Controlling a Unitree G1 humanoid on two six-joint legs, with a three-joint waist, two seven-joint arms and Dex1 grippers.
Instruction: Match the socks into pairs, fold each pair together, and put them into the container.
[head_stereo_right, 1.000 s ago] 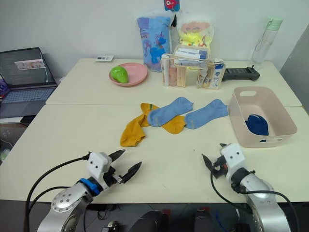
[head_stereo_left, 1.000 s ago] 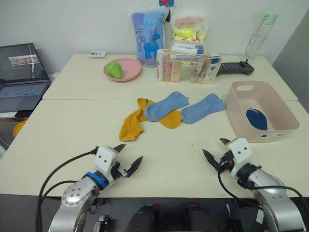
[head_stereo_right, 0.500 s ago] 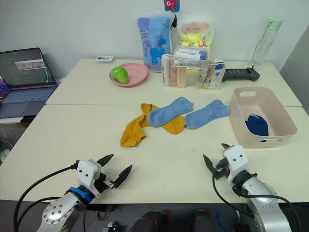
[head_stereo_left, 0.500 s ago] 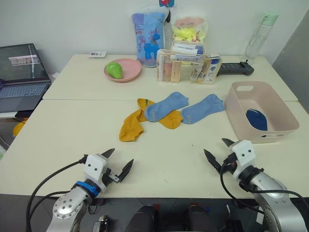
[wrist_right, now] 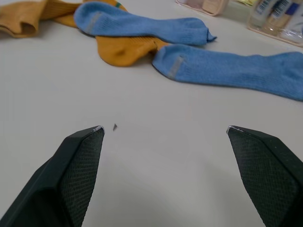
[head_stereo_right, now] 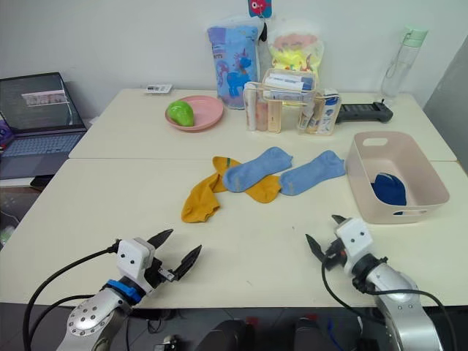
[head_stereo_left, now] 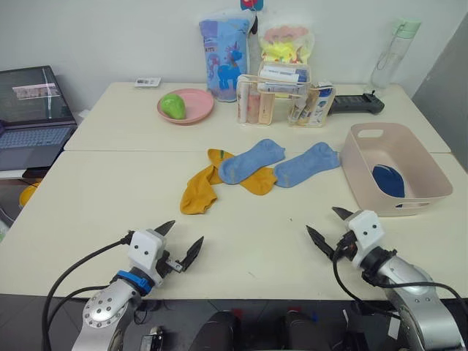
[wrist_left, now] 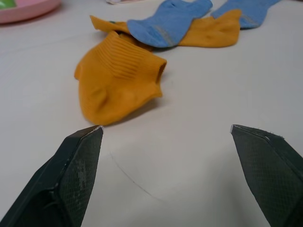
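Table (head_stereo_left: pixel 110 197) near edge bare | L gripper (head_stereo_left: pixel 178 243) & R gripper (head_stereo_left: pixel 329 228) fingers apart; socks (head_stereo_left: pixel 252 167) mid-table

Light: bright, even, diffuse, from overhead | Shadows: faint and soft, short under the socks (head_stereo_left: pixel 241 170) on the tabletop (head_stereo_left: pixel 102 197) | Glare: none; laptop screen (head_stereo_left: pixel 33 93) dim, readable | Focus: head views sharp throughout | Wrist views: black fingers (wrist_left: pixel 71 175) slightly soft, far edge blurred

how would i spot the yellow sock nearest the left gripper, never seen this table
Look at the sock cluster mid-table, left of the pink tub. The mustard sock lies at its near-left end, folded over, uncovered, unlike its twin under a light blue sock.
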